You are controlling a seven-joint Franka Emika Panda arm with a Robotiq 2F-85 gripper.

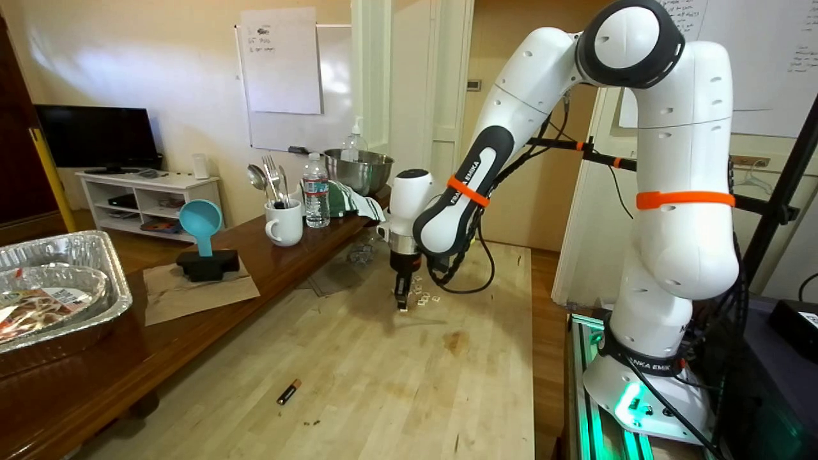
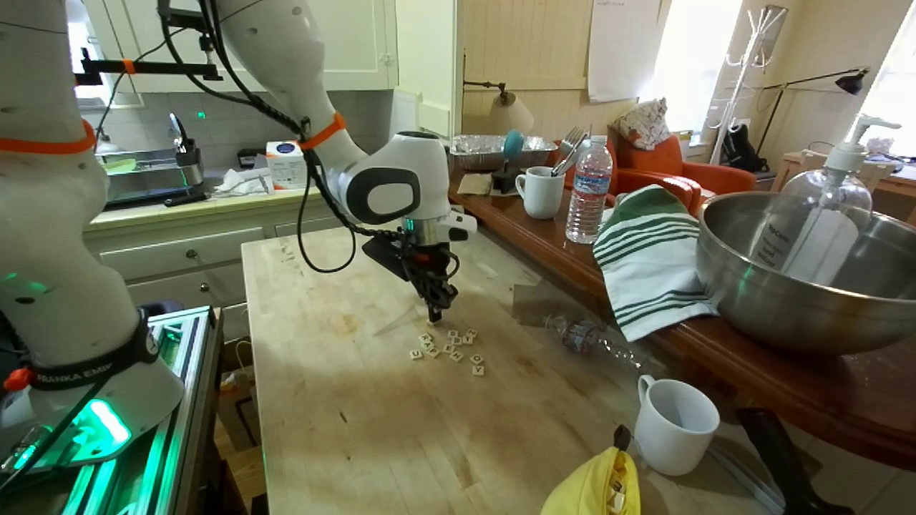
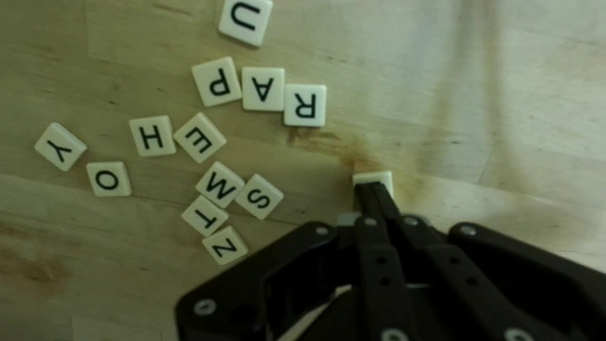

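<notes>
Claw (image 3: 372,186), fingers together, points down at a lone white tile (image 3: 373,177).

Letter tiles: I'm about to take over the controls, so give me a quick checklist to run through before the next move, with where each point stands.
1. Tool shut: ok; the jaws are together with nothing seen between them.
2. Letter on the nearest tile readable: cannot tell; the tool covers most of its face in the wrist view.
3. R tile apart from the tool: ok.
4. A tile separate from the R tile: not ok; their edges appear to touch.
5. Black-and-copper battery away from the tool: ok; it lies apart on the wooden tabletop.
</notes>
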